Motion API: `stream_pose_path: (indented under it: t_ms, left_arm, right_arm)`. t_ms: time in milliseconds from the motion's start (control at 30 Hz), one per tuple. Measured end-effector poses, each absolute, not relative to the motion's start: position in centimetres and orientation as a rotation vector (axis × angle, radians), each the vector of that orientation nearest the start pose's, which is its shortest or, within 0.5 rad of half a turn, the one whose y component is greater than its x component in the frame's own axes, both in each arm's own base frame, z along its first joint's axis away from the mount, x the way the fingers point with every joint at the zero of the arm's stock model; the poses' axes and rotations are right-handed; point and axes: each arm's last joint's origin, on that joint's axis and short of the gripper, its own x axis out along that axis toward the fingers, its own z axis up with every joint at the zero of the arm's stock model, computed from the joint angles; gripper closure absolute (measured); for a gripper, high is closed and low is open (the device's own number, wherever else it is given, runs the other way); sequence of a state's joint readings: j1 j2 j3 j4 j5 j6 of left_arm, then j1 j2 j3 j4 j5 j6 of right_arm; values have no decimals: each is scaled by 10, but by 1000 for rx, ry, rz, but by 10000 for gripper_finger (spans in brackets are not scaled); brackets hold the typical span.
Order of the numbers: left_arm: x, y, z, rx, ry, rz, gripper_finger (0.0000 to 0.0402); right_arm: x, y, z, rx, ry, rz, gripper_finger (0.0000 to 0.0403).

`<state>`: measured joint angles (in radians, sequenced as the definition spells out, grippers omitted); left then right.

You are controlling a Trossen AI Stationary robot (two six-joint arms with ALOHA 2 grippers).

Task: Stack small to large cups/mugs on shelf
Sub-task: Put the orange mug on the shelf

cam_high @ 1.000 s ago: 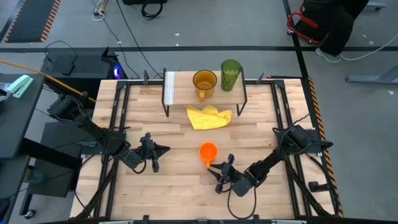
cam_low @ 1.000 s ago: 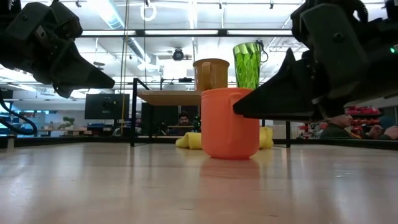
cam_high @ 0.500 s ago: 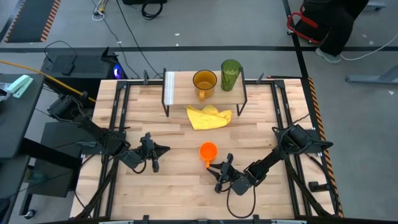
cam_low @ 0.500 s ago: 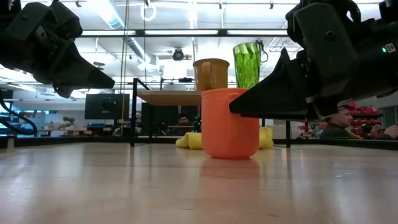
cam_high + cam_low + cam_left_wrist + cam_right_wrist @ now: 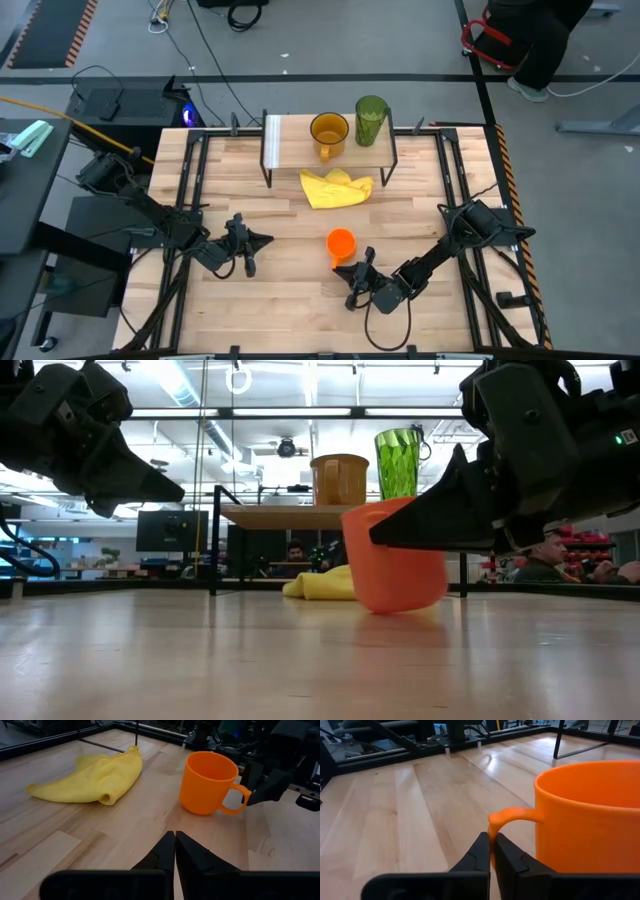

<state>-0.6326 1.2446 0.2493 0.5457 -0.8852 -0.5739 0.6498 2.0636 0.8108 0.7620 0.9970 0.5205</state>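
Pinching the orange mug's [image 5: 585, 815] handle, right pincer [image 5: 490, 851] clamps shut — low view shows the mug tilted.

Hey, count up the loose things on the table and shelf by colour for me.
Orange: 1, the mug
Amber: 1, the mug
Green: 1, the tumbler
Yellow: 1, the cloth
Total: 4

Right claw [image 5: 491, 851] pinched shut low over the table; left claw [image 5: 175, 851] closed, hovering.
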Motion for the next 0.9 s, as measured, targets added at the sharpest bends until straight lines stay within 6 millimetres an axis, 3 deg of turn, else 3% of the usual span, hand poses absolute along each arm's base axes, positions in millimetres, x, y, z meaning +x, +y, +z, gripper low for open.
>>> stream_pose_path:
  t_ms: [333, 567, 900]
  left_arm:
    - [172, -98, 143, -255, 243, 331, 373]
    - [172, -98, 143, -254, 244, 331, 382]
    - [172, -98, 143, -254, 245, 331, 378]
  right_arm:
    - [295, 195, 84, 132, 233, -399, 388]
    - [293, 206, 96, 111, 174, -332, 397]
    - [298, 203, 116, 92, 146, -262, 400]
